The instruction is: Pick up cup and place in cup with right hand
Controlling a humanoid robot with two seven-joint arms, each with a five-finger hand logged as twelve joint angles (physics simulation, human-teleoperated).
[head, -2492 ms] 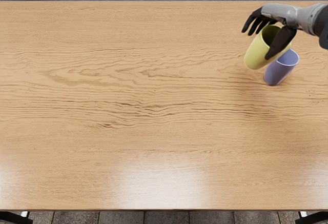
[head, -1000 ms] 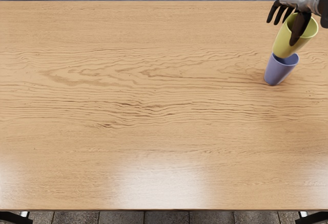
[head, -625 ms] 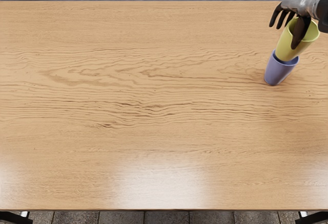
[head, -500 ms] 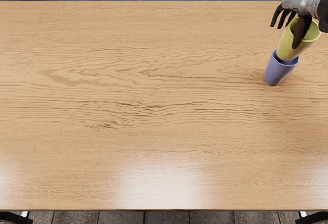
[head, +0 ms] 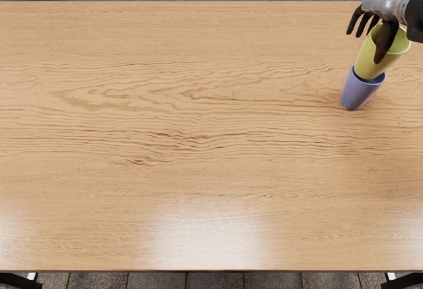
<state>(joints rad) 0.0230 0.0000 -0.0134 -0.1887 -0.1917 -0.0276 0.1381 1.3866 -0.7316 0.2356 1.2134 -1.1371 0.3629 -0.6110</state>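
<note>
Fingers of the right hand [head: 385, 6] hold the yellow cup [head: 368, 63], tilted, its base in the blue cup's [head: 359, 92] mouth, at the table's [head: 198, 137] two o'clock.

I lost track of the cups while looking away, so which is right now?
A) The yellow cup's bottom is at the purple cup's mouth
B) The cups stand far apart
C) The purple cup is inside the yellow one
A: the yellow cup, held by the right hand, has its lower end at the purple cup's mouth.
</note>
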